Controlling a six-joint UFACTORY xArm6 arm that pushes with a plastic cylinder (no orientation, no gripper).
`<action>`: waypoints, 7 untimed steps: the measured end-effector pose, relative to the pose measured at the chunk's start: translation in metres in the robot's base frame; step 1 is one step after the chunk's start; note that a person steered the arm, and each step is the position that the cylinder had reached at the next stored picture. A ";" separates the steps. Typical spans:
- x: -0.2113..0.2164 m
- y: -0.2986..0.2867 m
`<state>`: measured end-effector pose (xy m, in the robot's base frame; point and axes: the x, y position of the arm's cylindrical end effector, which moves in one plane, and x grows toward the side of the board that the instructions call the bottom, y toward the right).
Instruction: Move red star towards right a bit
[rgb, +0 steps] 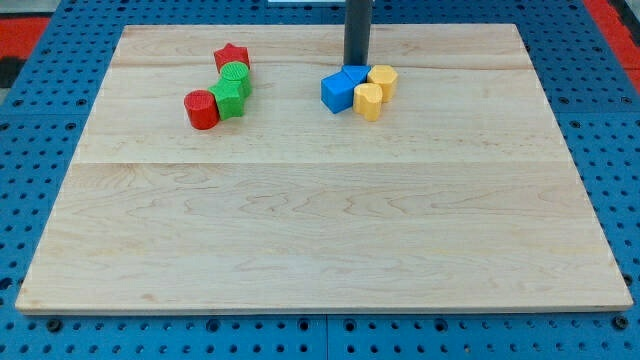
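Nearest us the worktop (320, 250) lies bare, a pale wooden board on a blue pegboard (40, 190). Farther back, toward the view's left, stands a red cylinder (201, 109), touching a green block (229, 100) whose shape we cannot make out; a second green block (236, 76) sits just behind it. At the far end of that chain is the red star (231, 55), touching the rear green block.

Toward the middle of the view sits another cluster: a blue cube (338, 91), a second blue block (355, 74) behind it, and two yellow blocks (368, 101) (382, 79) on their right. My tip (356, 63) comes down just behind the blue blocks, well apart from the star and to its right. We carry no gripper, so nothing is grasped or released; the rod only pushes.

We judge the task is at its approach step, with the star not yet contacted. The next move, as we see it, calls for bringing the tip round to the star's left side, passing behind it so the green blocks are not disturbed, then giving a short push toward the view's right.
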<state>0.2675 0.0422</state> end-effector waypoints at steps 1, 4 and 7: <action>-0.033 -0.050; -0.013 -0.207; 0.030 -0.263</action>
<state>0.2972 -0.2208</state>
